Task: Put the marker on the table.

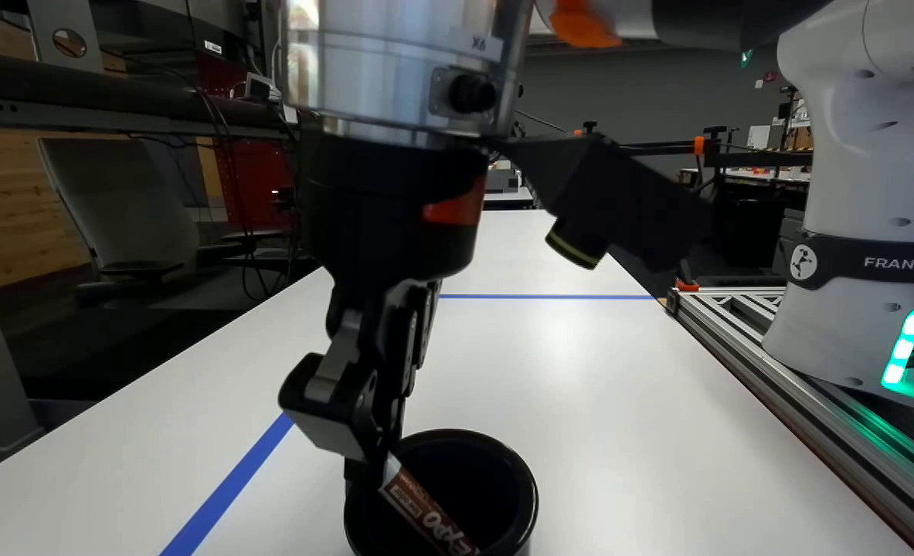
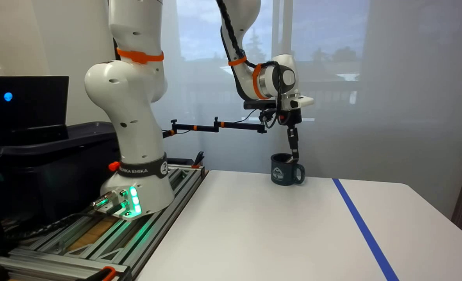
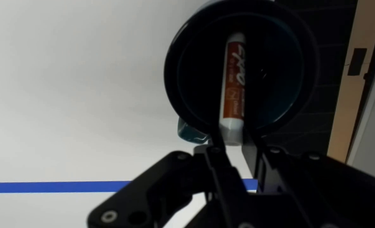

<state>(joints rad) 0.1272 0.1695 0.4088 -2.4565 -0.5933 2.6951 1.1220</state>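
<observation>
At the mug [image 2: 282, 171], the tool [image 3: 233, 137], barely parted, grips the marker [image 3: 234, 84].

The rounded white Panda arm [image 2: 123, 88] wears orange straps [image 2: 140, 57] and a black cable [image 2: 230, 30]. White FRANKA lettering [image 1: 908, 263] and a round logo [image 1: 803, 262] mark the black base band [image 1: 840, 272], above a green light strip [image 1: 903, 347]. Silvery screw heads [image 3: 109, 216] stud the black Robotiq gripper [image 3: 233, 136] below a shiny metal collar [image 1: 387, 73].

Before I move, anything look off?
One thing: the mug, upright, stands near the edge of the table, so a nudge might tip it off. The marker slants inside it, one end in the claw; no spill or damage visible.
</observation>
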